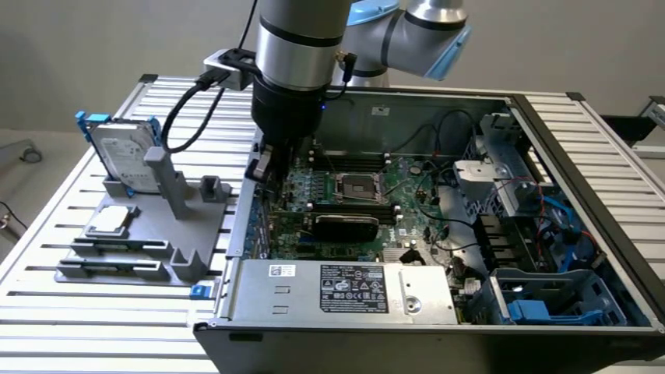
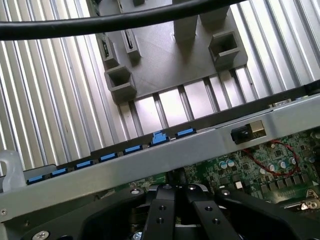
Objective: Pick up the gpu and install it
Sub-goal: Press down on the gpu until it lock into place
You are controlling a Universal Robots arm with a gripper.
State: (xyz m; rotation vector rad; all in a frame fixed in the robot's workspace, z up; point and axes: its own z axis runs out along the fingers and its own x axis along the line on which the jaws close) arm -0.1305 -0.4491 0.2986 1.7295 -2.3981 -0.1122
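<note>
Slatted table (image 1: pixel 62 288) | claw (image 2: pixel 176 192) together over motherboard (image 1: pixel 353 195) | hard drive (image 1: pixel 123 156), holder (image 1: pixel 135 234) beside case (image 1: pixel 582 179)

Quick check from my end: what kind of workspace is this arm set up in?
Likely a lab bench for computer assembly: an open black desktop computer case showing its green motherboard, on a slatted aluminium table, beside a grey plastic parts holder.

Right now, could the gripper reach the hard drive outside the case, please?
Probably not directly: the gripper is shut and low inside the case, whose side wall stands between it and the drive. The drive stands upright outside, its top free.
</note>
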